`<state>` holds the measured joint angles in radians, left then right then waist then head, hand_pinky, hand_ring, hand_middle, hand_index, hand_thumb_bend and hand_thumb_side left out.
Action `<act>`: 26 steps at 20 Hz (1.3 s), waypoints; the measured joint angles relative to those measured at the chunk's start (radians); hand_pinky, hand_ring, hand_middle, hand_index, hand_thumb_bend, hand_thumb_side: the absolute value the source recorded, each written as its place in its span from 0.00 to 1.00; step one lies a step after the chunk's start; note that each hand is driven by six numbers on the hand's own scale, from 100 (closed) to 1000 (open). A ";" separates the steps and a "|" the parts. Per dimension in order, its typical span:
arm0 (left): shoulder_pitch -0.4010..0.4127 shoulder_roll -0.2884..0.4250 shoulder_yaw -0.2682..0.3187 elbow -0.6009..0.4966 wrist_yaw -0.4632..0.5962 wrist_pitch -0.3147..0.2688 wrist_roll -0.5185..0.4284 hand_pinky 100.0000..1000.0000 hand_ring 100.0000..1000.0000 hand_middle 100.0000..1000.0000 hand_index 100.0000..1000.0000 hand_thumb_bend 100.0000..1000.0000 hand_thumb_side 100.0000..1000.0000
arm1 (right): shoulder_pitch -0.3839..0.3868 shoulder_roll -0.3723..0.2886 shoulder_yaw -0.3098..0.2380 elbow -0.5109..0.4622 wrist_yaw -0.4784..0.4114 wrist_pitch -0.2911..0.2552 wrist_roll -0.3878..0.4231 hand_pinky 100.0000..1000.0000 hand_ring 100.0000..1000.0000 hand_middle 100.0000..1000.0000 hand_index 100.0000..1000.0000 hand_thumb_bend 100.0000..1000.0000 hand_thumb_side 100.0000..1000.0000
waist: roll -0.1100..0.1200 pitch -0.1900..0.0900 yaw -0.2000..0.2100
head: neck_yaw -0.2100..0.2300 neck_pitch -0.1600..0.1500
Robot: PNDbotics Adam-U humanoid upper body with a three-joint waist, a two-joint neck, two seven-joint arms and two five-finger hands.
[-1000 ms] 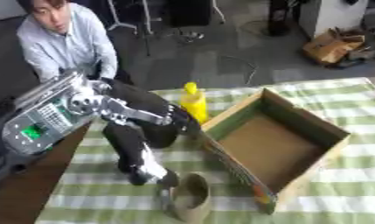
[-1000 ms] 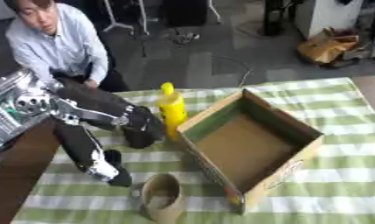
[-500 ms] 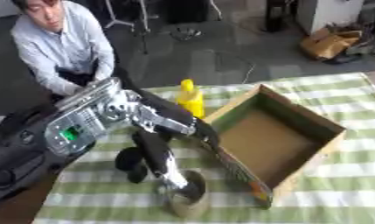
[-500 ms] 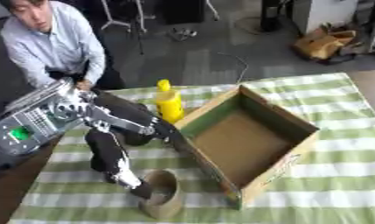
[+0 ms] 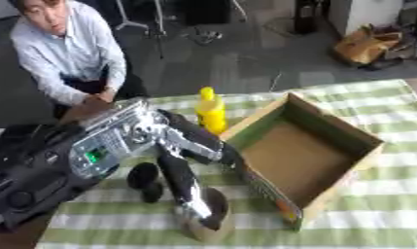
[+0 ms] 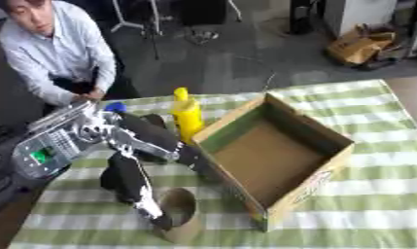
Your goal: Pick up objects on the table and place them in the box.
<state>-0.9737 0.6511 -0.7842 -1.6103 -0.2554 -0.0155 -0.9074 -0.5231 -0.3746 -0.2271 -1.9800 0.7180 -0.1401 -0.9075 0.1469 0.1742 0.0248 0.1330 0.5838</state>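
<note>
Left hand (image 6: 147, 206) reaches down at the near edge of the green-striped tabletop (image 6: 364, 204), over a brown mug. Fingers (image 6: 160, 221) point down and hover over the mug's opening; they do not pinch its wall. Mug stands upright, just beside the near corner of the open cardboard box (image 6: 275, 155), which shows nothing inside. Yellow bottle (image 6: 187, 116) stands upright against the box's far-left wall. A dark object (image 5: 143, 177) sits left of the arm.

mug brown, upright | yellow bottle (image 6: 187, 114) upright | box (image 6: 275, 154) open
</note>
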 measured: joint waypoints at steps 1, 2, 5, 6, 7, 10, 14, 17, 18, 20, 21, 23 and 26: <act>0.001 0.000 -0.002 0.000 0.000 -0.002 0.000 1.00 1.00 1.00 1.00 0.72 0.65 | 0.000 0.000 0.000 0.000 -0.001 0.000 0.000 0.84 0.67 0.56 0.53 0.00 0.83 | 0.000 0.000 0.000 | 0.000 0.002; 0.001 0.001 -0.004 0.000 0.001 -0.003 0.001 1.00 1.00 1.00 1.00 0.72 0.65 | 0.001 0.000 0.000 0.000 -0.001 0.000 0.000 0.84 0.67 0.56 0.53 0.00 0.82 | 0.000 0.000 0.000 | 0.000 0.003; 0.011 0.001 -0.017 0.000 0.010 -0.002 0.001 1.00 1.00 1.00 1.00 0.72 0.65 | 0.001 0.000 0.000 0.000 -0.004 0.000 0.000 0.84 0.67 0.56 0.53 0.00 0.82 | 0.000 0.000 -0.001 | 0.002 0.004; 0.014 0.001 -0.022 0.000 0.013 -0.002 0.001 1.00 1.00 1.00 1.00 0.72 0.65 | 0.001 0.000 0.000 0.000 -0.005 0.000 0.000 0.84 0.67 0.55 0.52 0.00 0.82 | -0.001 0.001 -0.002 | 0.003 0.004; 0.017 0.001 -0.025 0.000 0.015 -0.002 0.001 1.00 1.00 1.00 1.00 0.72 0.65 | 0.001 0.000 0.000 0.000 -0.006 0.000 0.000 0.84 0.67 0.55 0.52 0.00 0.82 | -0.001 0.001 -0.004 | 0.003 0.004; 0.022 0.001 -0.027 0.004 0.008 -0.002 0.001 1.00 1.00 1.00 1.00 0.72 0.65 | 0.001 0.000 0.000 0.000 -0.007 0.000 0.000 0.84 0.66 0.55 0.52 0.00 0.82 | -0.003 0.002 -0.004 | 0.005 0.004; 0.037 -0.002 -0.024 0.023 -0.015 -0.017 0.000 1.00 1.00 1.00 1.00 0.71 0.66 | 0.001 0.000 0.000 0.000 -0.008 0.000 0.000 0.84 0.66 0.55 0.52 0.00 0.82 | -0.007 0.003 -0.006 | 0.006 0.004; 0.050 -0.014 -0.024 0.049 -0.029 -0.031 0.000 1.00 1.00 1.00 1.00 0.70 0.66 | 0.001 0.001 0.001 0.000 -0.008 0.000 0.000 0.84 0.66 0.55 0.52 0.00 0.82 | -0.008 0.006 -0.010 | 0.008 0.003; 0.053 -0.018 -0.024 0.057 -0.033 -0.036 0.000 1.00 1.00 1.00 1.00 0.69 0.67 | 0.001 0.001 0.001 0.000 -0.009 0.000 0.000 0.84 0.66 0.55 0.52 0.00 0.82 | -0.009 0.006 -0.011 | 0.009 0.003; 0.058 -0.025 -0.020 0.073 -0.045 -0.046 0.000 1.00 1.00 1.00 1.00 0.69 0.67 | 0.001 0.001 0.001 0.000 -0.010 0.000 0.000 0.84 0.66 0.55 0.52 0.00 0.82 | -0.011 0.006 -0.013 | 0.010 0.003; 0.061 -0.028 -0.018 0.081 -0.052 -0.050 0.000 1.00 1.00 1.00 1.00 0.69 0.67 | 0.001 0.001 0.001 0.000 -0.011 0.000 0.000 0.84 0.66 0.55 0.52 0.00 0.82 | -0.012 0.006 -0.013 | 0.010 0.003; 0.065 -0.032 -0.015 0.096 -0.065 -0.060 0.000 1.00 1.00 1.00 1.00 0.69 0.67 | 0.001 0.001 0.003 0.000 -0.013 0.000 0.000 0.84 0.66 0.55 0.52 0.00 0.82 | -0.013 0.007 -0.016 | 0.011 0.003; 0.072 -0.032 -0.007 0.111 -0.078 -0.075 0.000 1.00 1.00 1.00 1.00 0.69 0.67 | 0.002 0.001 0.005 0.000 -0.016 0.000 0.000 0.84 0.66 0.55 0.52 0.00 0.82 | -0.013 0.009 -0.017 | 0.011 0.003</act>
<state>-0.9013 0.6187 -0.7912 -1.4997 -0.3336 -0.0905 -0.9075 -0.5213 -0.3738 -0.2225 -1.9800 0.7024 -0.1406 -0.9074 0.1342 0.1829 0.0080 0.1444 0.5866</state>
